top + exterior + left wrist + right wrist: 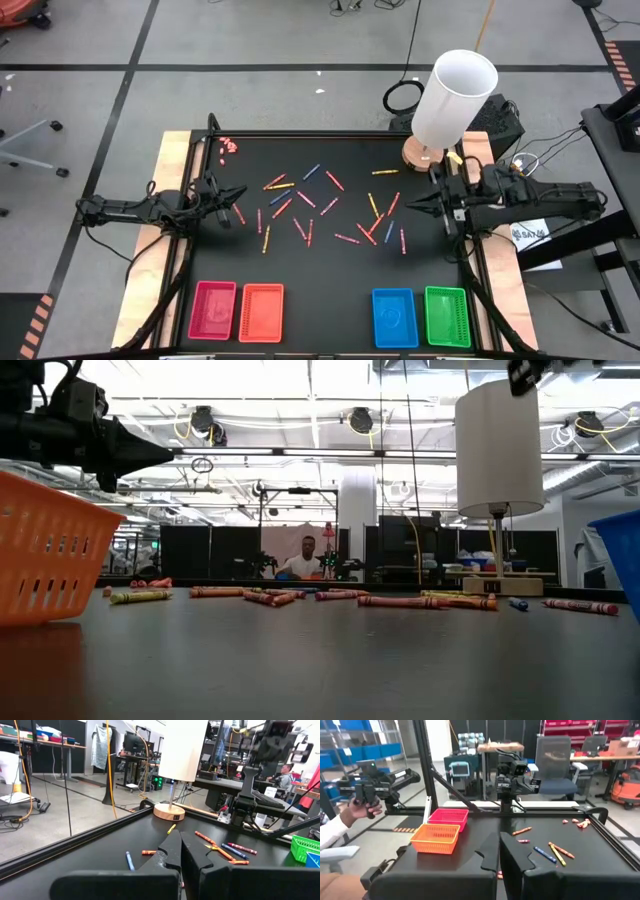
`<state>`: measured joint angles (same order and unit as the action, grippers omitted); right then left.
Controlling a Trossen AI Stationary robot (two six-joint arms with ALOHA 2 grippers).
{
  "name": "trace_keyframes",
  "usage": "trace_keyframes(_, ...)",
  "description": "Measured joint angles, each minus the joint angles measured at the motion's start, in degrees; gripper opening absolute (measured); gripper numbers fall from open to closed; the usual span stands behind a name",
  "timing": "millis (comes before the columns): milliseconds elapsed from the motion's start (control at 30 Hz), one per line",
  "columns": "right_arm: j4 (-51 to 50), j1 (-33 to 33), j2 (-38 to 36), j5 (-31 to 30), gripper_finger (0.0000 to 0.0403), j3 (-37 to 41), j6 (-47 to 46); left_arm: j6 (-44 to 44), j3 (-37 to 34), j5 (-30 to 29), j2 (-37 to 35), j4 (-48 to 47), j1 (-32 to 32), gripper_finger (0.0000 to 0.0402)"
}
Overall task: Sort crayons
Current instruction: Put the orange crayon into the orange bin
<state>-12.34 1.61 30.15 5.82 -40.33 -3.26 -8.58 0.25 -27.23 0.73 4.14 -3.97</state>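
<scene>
1. Crayons [320,205] are lying scattered across the mat's middle, none yet sitting in the trays [261,312] nearer.
2. Left gripper [238,193] and right gripper [408,207] are hovering at opposite sides, fingers pressed together, empty.
3. Each stick is probably handling light, stiff, roll-prone; pinching mid-length across the barrel looks safest.

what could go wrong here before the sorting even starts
A few crayons lie touching or nearly so mid-table, so one pick could drag a neighbour along. The lamp stands close to the right tool, so a wide swing might bump it. Both tools, left included, are shut and must open first.
</scene>
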Motion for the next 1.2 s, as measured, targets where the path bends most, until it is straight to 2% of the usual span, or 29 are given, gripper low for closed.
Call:
trace_keyframes(100, -4.4, 0.0, 4.8, -0.3, 0.0, -6.7, 0.8, 0.0, 0.0, 0.0, 0.0, 0.0, 0.0, 0.0)
trace_keyframes(233, -10.4, 0.0, 10.2, -5.4, 0.0, -14.0, 0.9, 0.0, 0.0, 0.0, 0.0, 0.0, 0.0, 0.0)
trace_keyframes(367, -12.6, 0.0, 13.7, -9.9, 0.0, -17.6, 1.1, 0.0, 0.0, 0.0, 0.0, 0.0, 0.0, 0.0)
trace_keyframes(700, -12.8, 0.0, 19.0, -11.3, 0.0, -18.2, 1.6, 0.0, 0.0, 0.0, 0.0, 0.0, 0.0, 0.0)
trace_keyframes(1033, -13.3, 0.0, 27.7, -13.3, 0.0, -18.2, 1.6, 0.1, 0.0, 0.0, 0.0, 1.3, 0.0, 0.0)
trace_keyframes(1133, -13.3, 0.0, 30.3, -13.3, 0.0, -18.2, 2.3, 3.3, 0.5, 0.4, 0.0, 3.9, 0.0, 0.0)
trace_keyframes(1200, -13.4, 0.0, 31.9, -13.3, 0.0, -18.2, 2.4, 6.3, 2.1, 3.1, 0.0, 3.5, 0.0, 0.0)
